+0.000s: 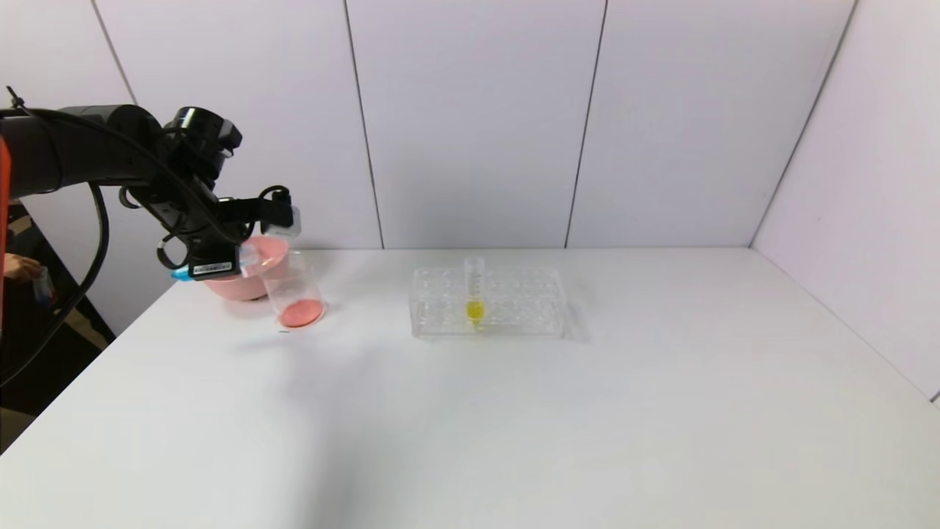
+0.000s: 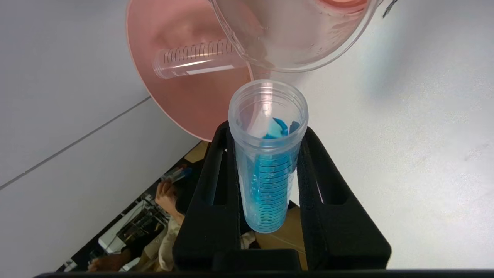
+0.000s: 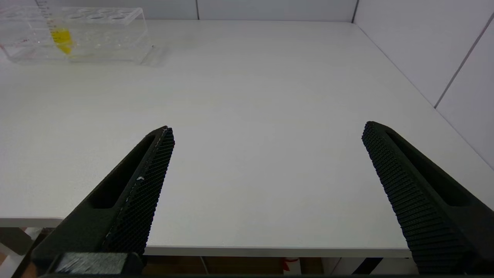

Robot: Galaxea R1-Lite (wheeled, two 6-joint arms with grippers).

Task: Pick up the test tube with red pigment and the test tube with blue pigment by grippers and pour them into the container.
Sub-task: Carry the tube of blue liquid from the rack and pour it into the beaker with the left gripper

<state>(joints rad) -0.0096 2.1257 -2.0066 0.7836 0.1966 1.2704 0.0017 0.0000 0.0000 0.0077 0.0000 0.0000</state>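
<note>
My left gripper (image 1: 273, 220) is shut on the test tube with blue pigment (image 2: 268, 166) and holds it tipped nearly level. Blue liquid spreads along the tube's inside, and its blue tip (image 1: 181, 274) shows in the head view. The tube's open mouth is just outside the rim of the container (image 1: 294, 290), a clear beaker with red-pink liquid at its bottom. The beaker also shows in the left wrist view (image 2: 293, 38). A clear graduated tube (image 2: 193, 60) with no liquid showing lies in the pink bowl (image 2: 181, 96). My right gripper (image 3: 266, 131) is open and empty over the table's front edge.
The pink bowl (image 1: 239, 283) stands right behind the beaker at the table's back left. A clear rack (image 1: 514, 305) at mid-table holds a yellow-liquid tube (image 1: 474, 294). A person's hand (image 1: 22, 268) is beyond the left table edge.
</note>
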